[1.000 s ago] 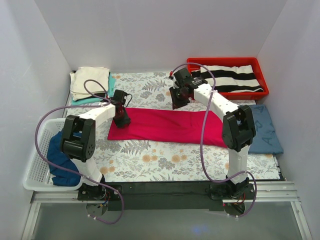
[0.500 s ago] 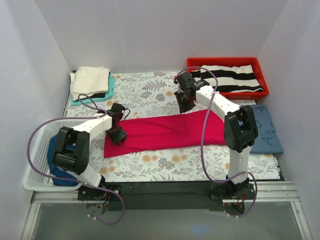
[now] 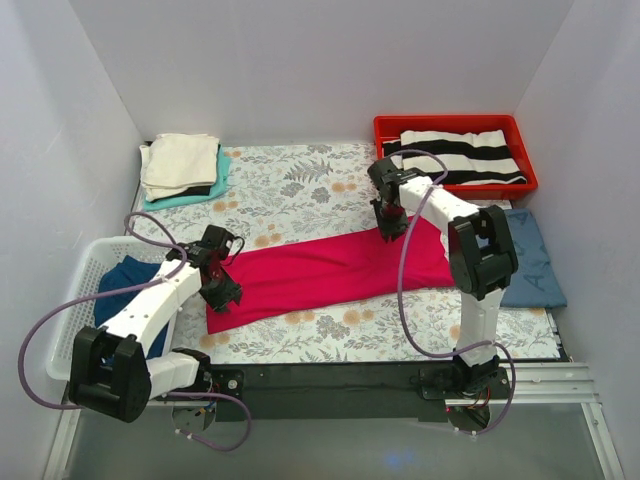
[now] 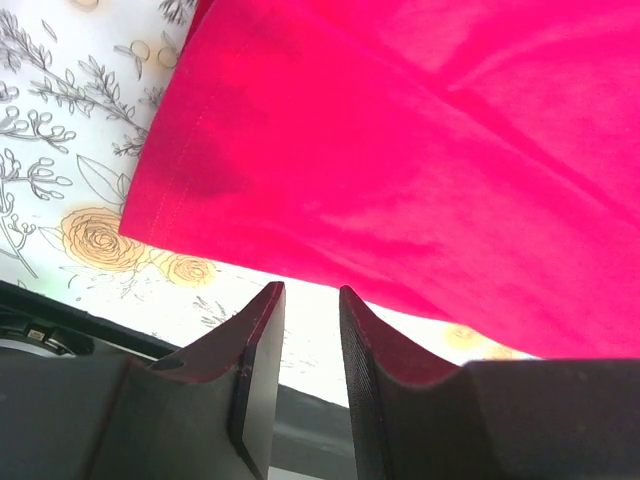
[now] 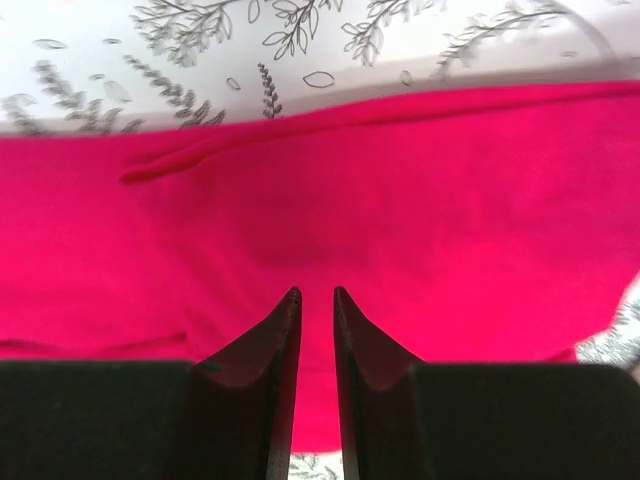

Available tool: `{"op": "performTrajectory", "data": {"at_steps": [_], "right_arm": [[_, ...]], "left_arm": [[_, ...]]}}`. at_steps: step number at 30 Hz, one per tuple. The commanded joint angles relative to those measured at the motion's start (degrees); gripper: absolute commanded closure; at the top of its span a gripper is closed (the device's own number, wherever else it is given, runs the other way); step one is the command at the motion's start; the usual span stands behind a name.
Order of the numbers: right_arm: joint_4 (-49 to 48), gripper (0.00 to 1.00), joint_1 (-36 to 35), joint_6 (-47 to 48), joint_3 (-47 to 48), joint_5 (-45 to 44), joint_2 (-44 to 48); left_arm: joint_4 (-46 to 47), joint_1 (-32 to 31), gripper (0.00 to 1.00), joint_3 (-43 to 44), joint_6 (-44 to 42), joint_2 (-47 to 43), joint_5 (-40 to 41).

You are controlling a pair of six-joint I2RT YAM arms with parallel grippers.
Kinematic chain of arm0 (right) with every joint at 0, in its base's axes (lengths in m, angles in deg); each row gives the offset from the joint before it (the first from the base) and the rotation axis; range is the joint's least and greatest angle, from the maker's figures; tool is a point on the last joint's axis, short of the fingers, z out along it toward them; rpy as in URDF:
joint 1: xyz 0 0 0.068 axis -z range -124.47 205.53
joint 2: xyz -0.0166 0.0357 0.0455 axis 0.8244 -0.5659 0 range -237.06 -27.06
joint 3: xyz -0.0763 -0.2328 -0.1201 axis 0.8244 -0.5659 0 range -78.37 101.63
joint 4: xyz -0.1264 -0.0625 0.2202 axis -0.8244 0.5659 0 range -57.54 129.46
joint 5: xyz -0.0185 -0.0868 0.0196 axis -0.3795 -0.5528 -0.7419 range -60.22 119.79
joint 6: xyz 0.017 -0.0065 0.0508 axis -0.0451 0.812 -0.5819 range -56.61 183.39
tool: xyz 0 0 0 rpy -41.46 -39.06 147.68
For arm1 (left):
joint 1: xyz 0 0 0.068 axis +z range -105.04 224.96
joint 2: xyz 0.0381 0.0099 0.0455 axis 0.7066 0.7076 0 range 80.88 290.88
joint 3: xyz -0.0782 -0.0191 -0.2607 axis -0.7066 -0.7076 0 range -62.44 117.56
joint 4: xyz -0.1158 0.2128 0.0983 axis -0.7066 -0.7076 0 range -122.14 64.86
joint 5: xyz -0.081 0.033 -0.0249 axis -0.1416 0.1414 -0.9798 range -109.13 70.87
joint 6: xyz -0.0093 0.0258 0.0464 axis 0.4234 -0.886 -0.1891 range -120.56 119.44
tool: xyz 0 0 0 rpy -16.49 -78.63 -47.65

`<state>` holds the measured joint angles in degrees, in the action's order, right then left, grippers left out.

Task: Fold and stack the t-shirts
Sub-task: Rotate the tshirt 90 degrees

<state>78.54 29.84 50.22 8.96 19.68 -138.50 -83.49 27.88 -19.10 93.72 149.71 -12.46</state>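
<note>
The crimson-red t-shirt (image 3: pixel 330 268), folded into a long band, lies slanted across the flowered table. Its left end is nearer the front edge. My left gripper (image 3: pixel 222 292) hovers at that left end. In the left wrist view its jaws (image 4: pixel 310 290) stand slightly apart over bare table, just off the red hem (image 4: pixel 400 150), holding nothing. My right gripper (image 3: pixel 390 228) is over the band's far right part. Its jaws (image 5: pixel 316 292) show a narrow empty gap above red cloth (image 5: pixel 420 210). The cream, black and teal folded tees (image 3: pixel 180 165) are stacked at the back left. A navy tee (image 3: pixel 128 280) lies in the basket.
The white basket (image 3: pixel 75 335) stands at the left front. A red tray (image 3: pixel 520 150) at the back right holds a black-and-white striped cloth (image 3: pixel 455 155). A grey-blue cloth (image 3: pixel 530 262) lies at the right edge. White walls close in three sides.
Both grippers moved toward the front. The red shirt swung from lying straight across to slanted, its left end pulled nearer. The left arm swept down and left; the right gripper's jaws narrowed slightly.
</note>
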Motion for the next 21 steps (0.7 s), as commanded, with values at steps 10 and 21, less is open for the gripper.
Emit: {"op": "performTrajectory", "data": {"at_steps": [10, 21], "right_arm": [[0.7, 0.76, -1.6, 1.6, 17.6, 9.7, -21.4], [-0.6, 0.74, -7.9, 5.1, 45.9, 26.9, -39.0]], "left_arm": [[1.7, -0.3, 0.72, 14.6, -7.4, -3.4, 2.9], [0.1, -0.2, 0.72, 20.8, -11.0, -0.7, 5.7]]}}
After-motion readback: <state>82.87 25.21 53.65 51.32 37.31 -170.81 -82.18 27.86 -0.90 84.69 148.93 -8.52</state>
